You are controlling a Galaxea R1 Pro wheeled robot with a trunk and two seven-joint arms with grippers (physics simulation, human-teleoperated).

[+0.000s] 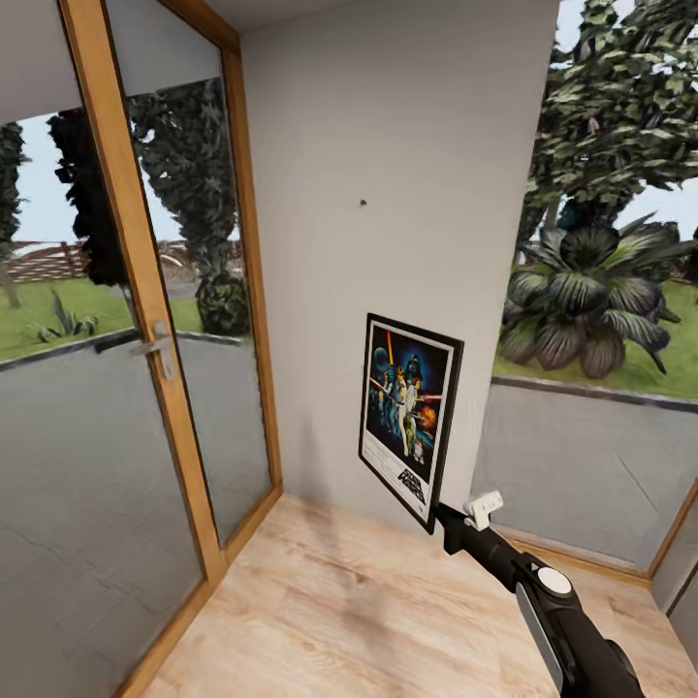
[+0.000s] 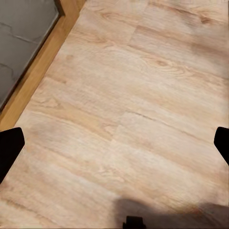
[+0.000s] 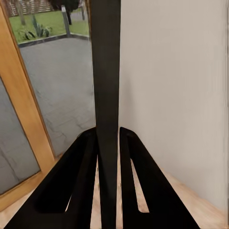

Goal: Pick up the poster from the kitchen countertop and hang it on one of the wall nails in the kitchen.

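Note:
The poster (image 1: 407, 420), black-framed with a white border and dark blue Star Wars artwork, is held upright in front of the light-grey wall (image 1: 388, 145). My right gripper (image 1: 438, 514) is shut on its lower right corner. In the right wrist view the poster (image 3: 106, 71) appears edge-on as a dark strip between the two fingers (image 3: 86, 157). A wall nail (image 1: 363, 204) is a small black speck on the wall, well above the poster's top edge. My left gripper (image 2: 114, 138) hangs open over the wooden floor (image 2: 133, 95), its dark fingertips (image 2: 9, 148) at the frame's sides.
A wood-framed glass door (image 1: 145, 320) with a metal handle (image 1: 155, 341) stands at the left. A large window (image 1: 601, 291) onto garden plants is at the right. Light wooden floor (image 1: 359, 601) spreads below, and the wall corner lies straight ahead.

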